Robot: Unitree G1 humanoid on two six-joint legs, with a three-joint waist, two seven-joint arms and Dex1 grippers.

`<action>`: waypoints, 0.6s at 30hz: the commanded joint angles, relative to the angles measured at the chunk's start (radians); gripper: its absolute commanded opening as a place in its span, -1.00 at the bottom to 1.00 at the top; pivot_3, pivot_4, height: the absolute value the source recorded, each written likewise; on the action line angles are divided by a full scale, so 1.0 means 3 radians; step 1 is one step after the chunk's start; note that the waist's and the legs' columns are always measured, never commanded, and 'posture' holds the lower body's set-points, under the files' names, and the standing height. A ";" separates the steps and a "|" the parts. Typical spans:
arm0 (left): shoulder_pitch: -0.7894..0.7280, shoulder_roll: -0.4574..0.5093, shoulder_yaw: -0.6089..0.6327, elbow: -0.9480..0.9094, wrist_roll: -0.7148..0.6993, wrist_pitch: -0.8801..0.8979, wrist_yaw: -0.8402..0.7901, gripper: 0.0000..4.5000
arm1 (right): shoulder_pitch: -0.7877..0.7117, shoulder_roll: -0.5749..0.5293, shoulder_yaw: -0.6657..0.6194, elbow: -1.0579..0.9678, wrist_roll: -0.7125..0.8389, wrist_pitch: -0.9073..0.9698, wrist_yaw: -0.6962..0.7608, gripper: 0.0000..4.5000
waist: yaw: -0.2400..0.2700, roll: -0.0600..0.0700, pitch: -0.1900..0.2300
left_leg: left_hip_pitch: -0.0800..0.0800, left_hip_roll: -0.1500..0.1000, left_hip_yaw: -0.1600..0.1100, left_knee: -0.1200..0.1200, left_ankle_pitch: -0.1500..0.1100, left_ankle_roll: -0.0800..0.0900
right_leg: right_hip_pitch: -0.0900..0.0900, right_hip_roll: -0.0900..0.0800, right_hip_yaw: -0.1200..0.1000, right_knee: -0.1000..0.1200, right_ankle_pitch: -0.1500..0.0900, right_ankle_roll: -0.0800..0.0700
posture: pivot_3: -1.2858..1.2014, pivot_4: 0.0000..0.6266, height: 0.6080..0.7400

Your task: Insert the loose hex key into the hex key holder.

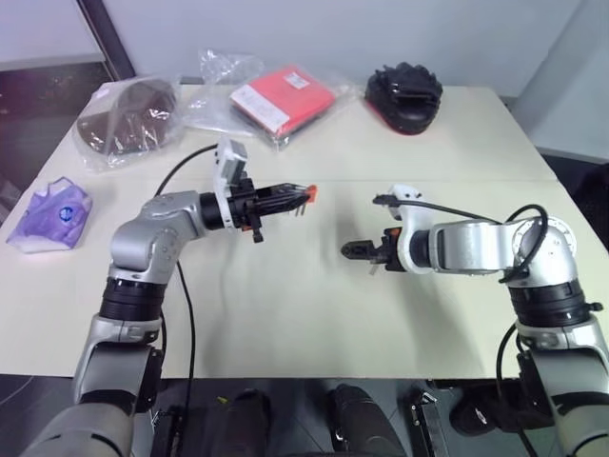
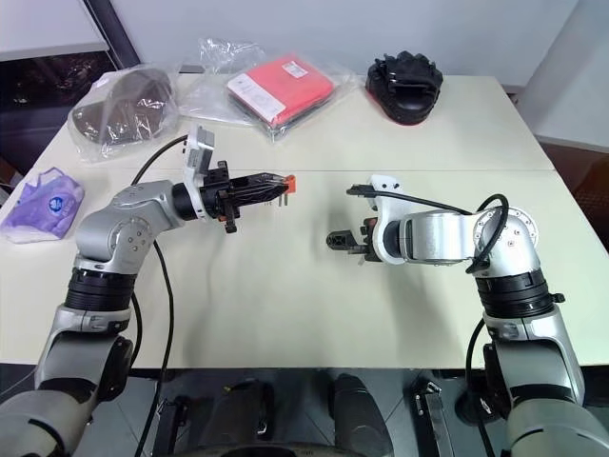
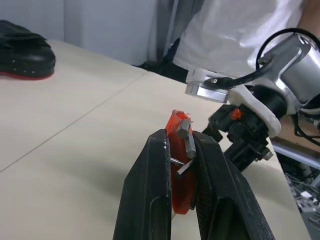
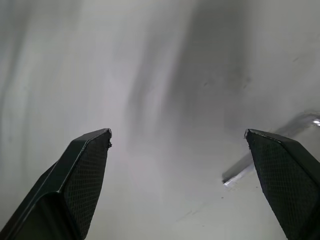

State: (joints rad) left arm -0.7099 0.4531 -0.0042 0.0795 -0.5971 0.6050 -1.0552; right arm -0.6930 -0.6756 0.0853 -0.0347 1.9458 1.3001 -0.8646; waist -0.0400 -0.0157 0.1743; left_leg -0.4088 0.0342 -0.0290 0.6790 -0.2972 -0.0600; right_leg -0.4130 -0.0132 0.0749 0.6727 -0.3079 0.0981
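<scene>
The loose hex key (image 4: 270, 152) lay on the table beside our spread right gripper (image 4: 180, 150) (nothing was grasped), while our left gripper (image 3: 181, 165) clenched the hex key holder (image 3: 180, 165) aloft; such a thin rod could slip away.

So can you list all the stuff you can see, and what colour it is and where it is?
hex key holder: one, red-orange, pinched in the left end effector, up off the table
loose hex key: one, grey metal, lying on the table by the right end effector
red package: one, in clear plastic, far middle of the table
dark cap: one, brown, bagged, far left
black padded mitt: one, red underneath, far right
purple pouch: one, left edge
table: one, cream
person: one, white shirt, beyond the table
left end effector: one, black, shut on the holder
right end effector: one, black, open, low over the table
</scene>
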 commanded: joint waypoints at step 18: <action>0.0024 0.0054 0.0072 -0.0117 -0.0002 -0.0066 0.0066 -0.96 | -0.0115 -0.0051 0.0426 0.0267 -0.0186 -0.0211 -0.0342 0.98 | -0.0008 0.0000 0.0000 | 0.0000 0.0001 0.0000 0.0000 0.0000 0.0001 | 0.0000 0.0000 0.0000 -0.0001 0.0000 0.0000 | 0.03 -0.52 1.00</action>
State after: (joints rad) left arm -0.7021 0.4618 -0.0037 0.0766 -0.5970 0.6014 -1.0386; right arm -0.7129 -0.6874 0.2047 0.0357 1.9285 1.2350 -0.9795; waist -0.0425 -0.0157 0.1742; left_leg -0.4088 0.0343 -0.0290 0.6790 -0.2972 -0.0597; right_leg -0.4130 -0.0131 0.0750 0.6724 -0.3079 0.0981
